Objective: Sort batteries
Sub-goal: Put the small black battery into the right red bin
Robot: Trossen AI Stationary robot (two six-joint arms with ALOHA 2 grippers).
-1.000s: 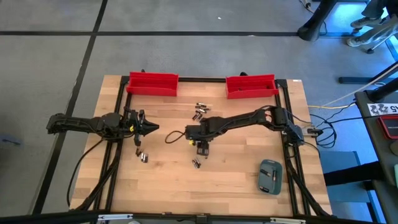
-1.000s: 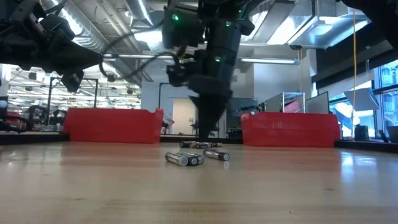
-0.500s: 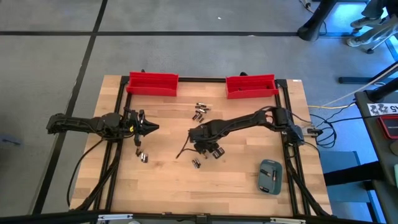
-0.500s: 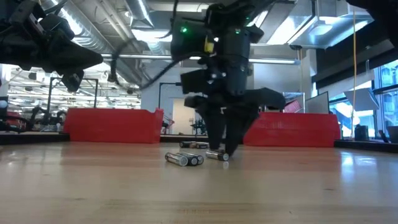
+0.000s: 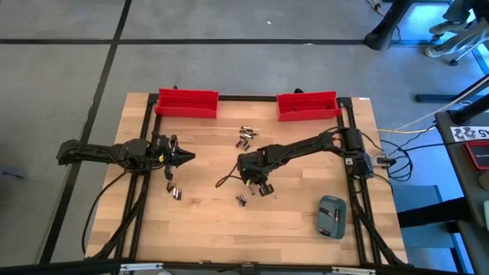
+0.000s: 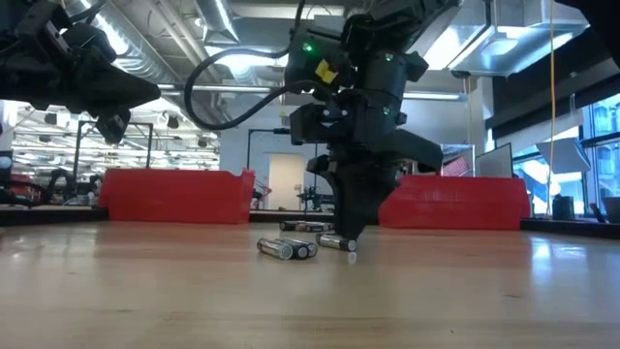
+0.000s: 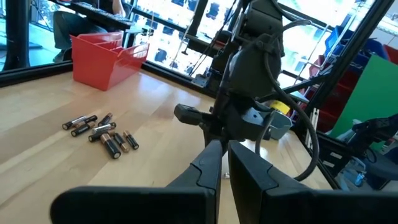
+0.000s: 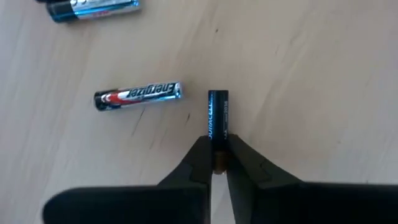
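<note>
Right gripper (image 8: 217, 160) is down at mid-table, its dark fingers pinched onto one end of a small black cylindrical battery (image 8: 217, 117), likely gripping the tip so it lifts clear of the silver-and-black battery (image 8: 137, 95) just beside it; farther off, left gripper (image 5: 186, 157) waits closed over the table's left side

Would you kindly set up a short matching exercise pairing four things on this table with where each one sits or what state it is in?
Things:
1. right gripper
2. left gripper
3. grey-blue case
4. red bins

Places or states:
A. along the far edge of the table
B. shut on a battery at mid-table
C. near the table's front right corner
D. shut, empty, over the table's left part

Pairs: 1-B, 2-D, 3-C, 4-A
</note>
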